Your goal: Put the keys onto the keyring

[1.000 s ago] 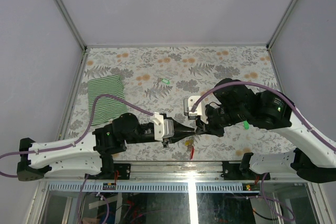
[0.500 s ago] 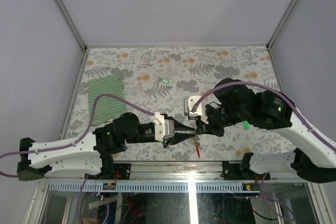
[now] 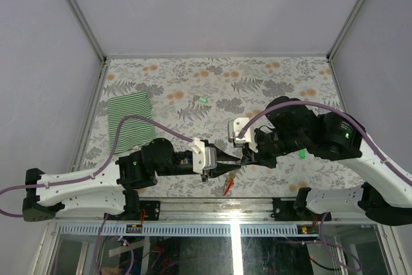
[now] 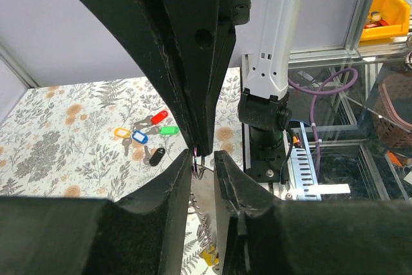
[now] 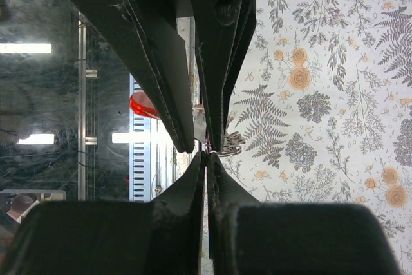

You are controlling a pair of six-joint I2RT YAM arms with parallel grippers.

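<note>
My two grippers meet tip to tip over the table (image 3: 283,72), at about 6 o'clock on its flowered top, close to the near edge. My left gripper (image 3: 234,165) points toward 3 o'clock. Its fingers (image 4: 170,188) stand a narrow way apart, with a slim gap between them and a thin wire (image 4: 201,170) at its mouth. I cannot tell whether they touch that wire.

My right gripper (image 3: 245,157) points toward 9 o'clock with its fingers pressed fully together, and its tip ends right at the mouth of my left one. A fine metal ring (image 5: 226,148) shows just beside that tip, but I cannot tell whether I pinch it.

The keyring (image 3: 227,186) shows its red loop, tilted, at 7 o'clock from the meeting point.

The keys (image 4: 145,136) lie bunched on the table at 3 o'clock from my left fingertips. Their heads are red, yellow, blue, green and black. A lone green key (image 3: 202,100) lies at 11 o'clock from the meeting point. The green striped cloth (image 3: 127,122) lies flat at 9 o'clock on the table.
</note>
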